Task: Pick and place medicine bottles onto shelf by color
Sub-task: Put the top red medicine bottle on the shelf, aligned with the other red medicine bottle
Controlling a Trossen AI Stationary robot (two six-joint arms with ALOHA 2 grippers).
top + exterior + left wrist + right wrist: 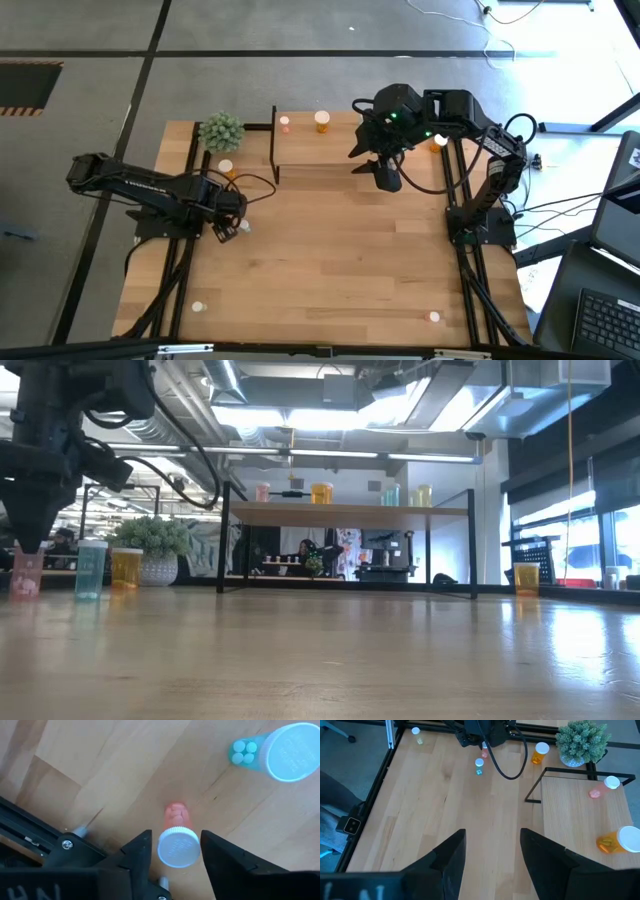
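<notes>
Left pincer straddles a small pink-red white-capped bottle on the wooden bench, jaws not yet touching; right pincer spread, empty – low light-wood shelf holds 4 bottles, about 6 remain

Tabletop: light wood, plank-seamed grain. Shelf: same pale wood on a black frame.

Bottle between the left gripper's black fingers: pink-red body, white cap. Nearby bottle: teal-blue, pale blue cap, pale round tablets showing.

On the shelf: pink bottle with white cap; orange bottle with white cap.

Orange bottle beside the plant, white cap. Plant: spiky grey-green.

Arms: dark; right one shows small green lights.
</notes>
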